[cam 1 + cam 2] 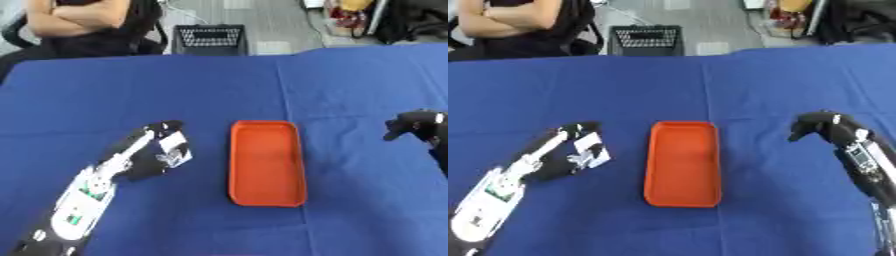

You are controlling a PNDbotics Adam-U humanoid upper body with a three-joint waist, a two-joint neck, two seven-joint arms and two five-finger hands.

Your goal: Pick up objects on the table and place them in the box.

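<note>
The left arm is getting cut off at the bottom corner. Its left hand (144, 160) is lying near the table (350, 80), left of the tray (267, 162). The fingers are curling round a small white thing (175, 149) with dark marks. It is too blurry to say what it is. It is sitting well apart from the tray, not in it.

The tray is orange, long and flat, with low walls. It is lying in the middle of the blue cloth with nothing showing inside.

The right hand (822, 125) is hanging to the right of the tray, apart from it. Its dark fingers are bending down and holding nothing. In the left eye view the edge is cutting most of this arm off.

The blue cloth is covering the whole table. Behind the far edge, a black basket (208, 39) with holes is standing on a grey floor. A person (79, 25) is sitting at the far left with arms folded; the top edge is cutting off the head. Some bright, messy things (350, 17) are piling up at the far right, too blurry to name.
</note>
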